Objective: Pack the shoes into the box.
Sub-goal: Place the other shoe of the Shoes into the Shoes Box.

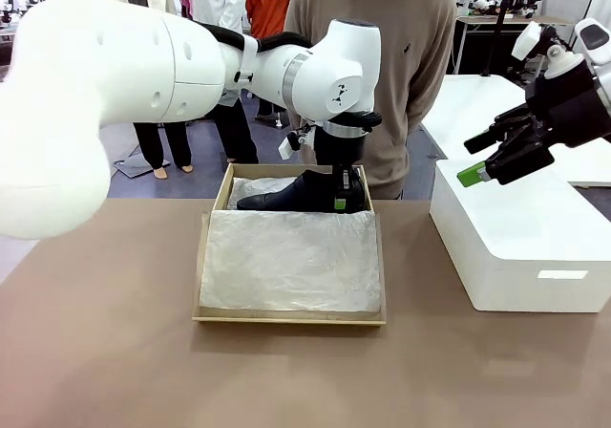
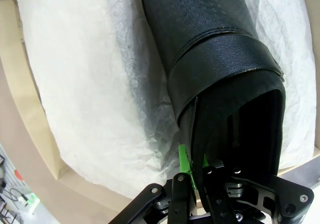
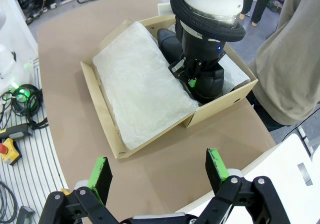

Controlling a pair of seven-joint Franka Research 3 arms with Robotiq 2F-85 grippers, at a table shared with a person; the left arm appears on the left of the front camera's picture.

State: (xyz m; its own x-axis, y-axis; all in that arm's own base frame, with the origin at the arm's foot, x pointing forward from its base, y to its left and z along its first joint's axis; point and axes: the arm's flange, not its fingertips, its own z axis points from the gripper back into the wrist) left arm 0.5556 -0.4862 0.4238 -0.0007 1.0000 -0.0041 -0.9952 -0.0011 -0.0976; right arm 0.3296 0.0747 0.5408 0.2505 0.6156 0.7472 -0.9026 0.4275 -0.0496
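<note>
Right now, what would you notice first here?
A glossy black leather shoe is in the far end of the tan cardboard shoebox, with the left gripper shut on its heel end. White tissue paper covers the near part; the right gripper hangs open over the big white block.

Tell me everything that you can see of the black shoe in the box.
The shoe is black, of grained leather by its look, with a smoother band near the open heel end. It lies in the far part of the cardboard box, on white tissue paper, toe toward the robot's left. The left tool is shut on the rim of its heel opening, a green pad on each side.
</note>
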